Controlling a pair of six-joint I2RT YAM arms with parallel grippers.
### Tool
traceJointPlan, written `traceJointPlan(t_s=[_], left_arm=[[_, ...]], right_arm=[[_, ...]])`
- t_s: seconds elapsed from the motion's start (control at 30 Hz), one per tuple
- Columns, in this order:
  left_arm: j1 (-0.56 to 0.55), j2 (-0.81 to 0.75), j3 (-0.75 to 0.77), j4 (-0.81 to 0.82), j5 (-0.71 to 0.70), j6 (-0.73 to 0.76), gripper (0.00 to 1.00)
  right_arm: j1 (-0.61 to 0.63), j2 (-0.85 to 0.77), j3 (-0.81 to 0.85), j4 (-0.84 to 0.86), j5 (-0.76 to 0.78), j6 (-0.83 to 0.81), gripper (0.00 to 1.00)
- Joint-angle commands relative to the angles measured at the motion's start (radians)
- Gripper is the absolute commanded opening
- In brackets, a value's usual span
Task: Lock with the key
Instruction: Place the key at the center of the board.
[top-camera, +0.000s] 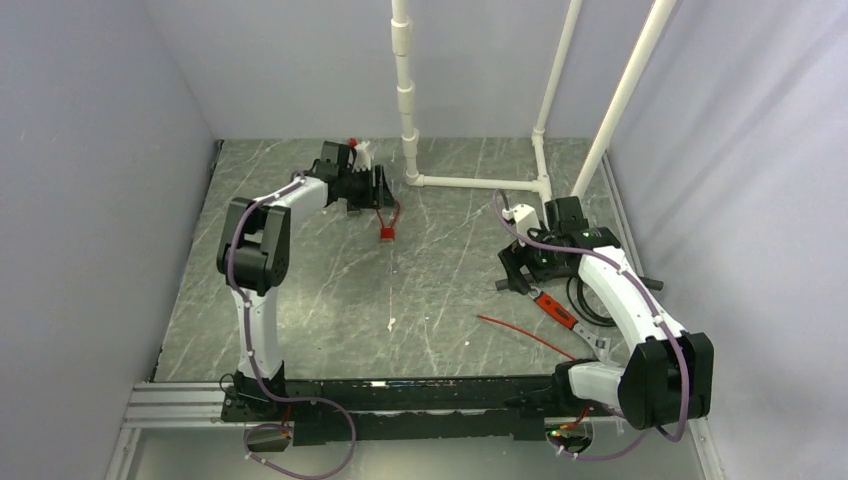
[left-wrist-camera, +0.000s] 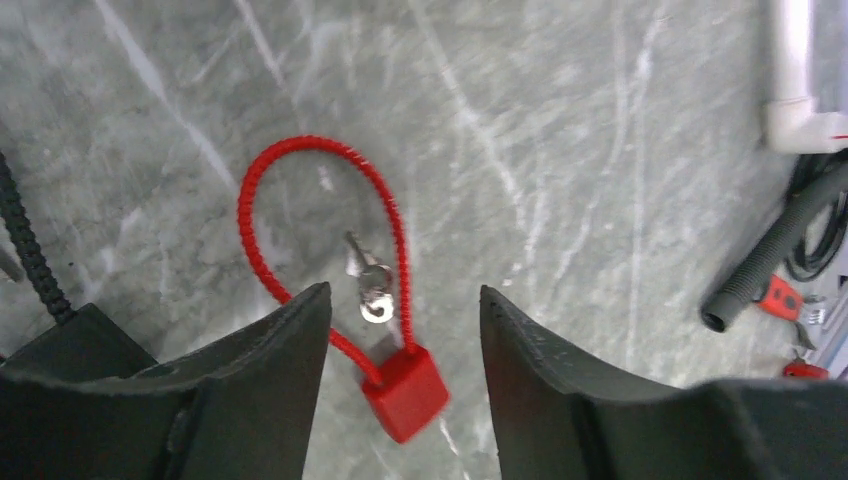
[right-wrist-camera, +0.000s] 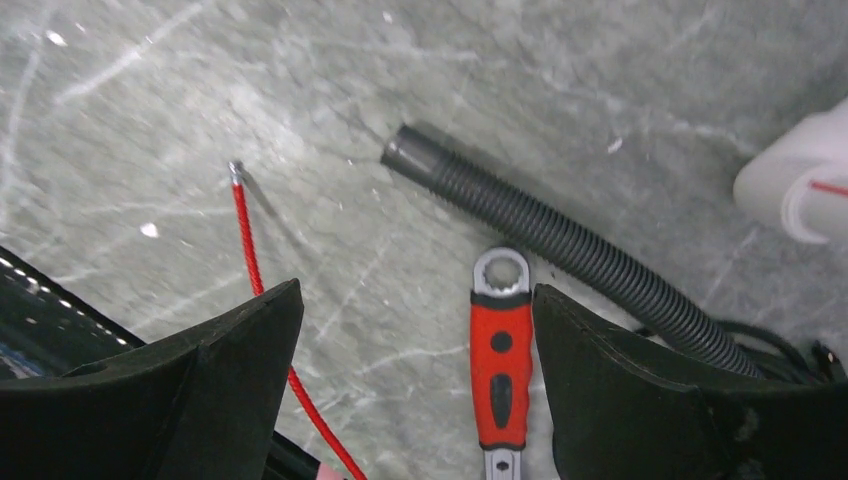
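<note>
A red cable lock lies on the marble table, with a cube body (left-wrist-camera: 405, 392) and a looped red cable (left-wrist-camera: 300, 150). It also shows in the top view (top-camera: 386, 232). Small silver keys (left-wrist-camera: 370, 290) lie flat inside the loop, just beyond the cube. My left gripper (left-wrist-camera: 405, 300) hovers over the lock, open and empty, with the cube and keys between its fingers; in the top view it is at the far left-centre (top-camera: 378, 190). My right gripper (right-wrist-camera: 418, 300) is open and empty above the table at the right (top-camera: 515, 272), far from the lock.
A red-handled wrench (right-wrist-camera: 500, 360) lies under the right gripper, beside a black corrugated hose (right-wrist-camera: 540, 235) and a loose red cable (right-wrist-camera: 250, 250). A white PVC pipe frame (top-camera: 480, 182) stands at the back. Grey walls enclose the table.
</note>
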Motion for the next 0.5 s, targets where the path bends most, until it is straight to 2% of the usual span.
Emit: traceJointPlan(t_s=[0.0, 0.2, 0.37, 0.47], left_arm=[[-0.005, -0.196, 0.001, 0.036, 0.077, 0.049, 0.66], [-0.005, -0.341, -0.031, 0.035, 0.132, 0.085, 0.77], [-0.005, -0.458, -0.089, 0.01, 0.178, 0.147, 0.83], [-0.005, -0.5, -0.111, -0.046, 0.174, 0.186, 0.84]], right_arm=[[-0.028, -0.05, -0.061, -0.019, 0.074, -0.106, 0.85], [-0.087, -0.057, -0.127, -0.008, 0.134, -0.16, 0.77], [-0.147, -0.12, -0.135, -0.136, -0.001, -0.302, 0.73], [-0.154, -0.178, -0.09, -0.273, -0.164, -0.407, 0.73]])
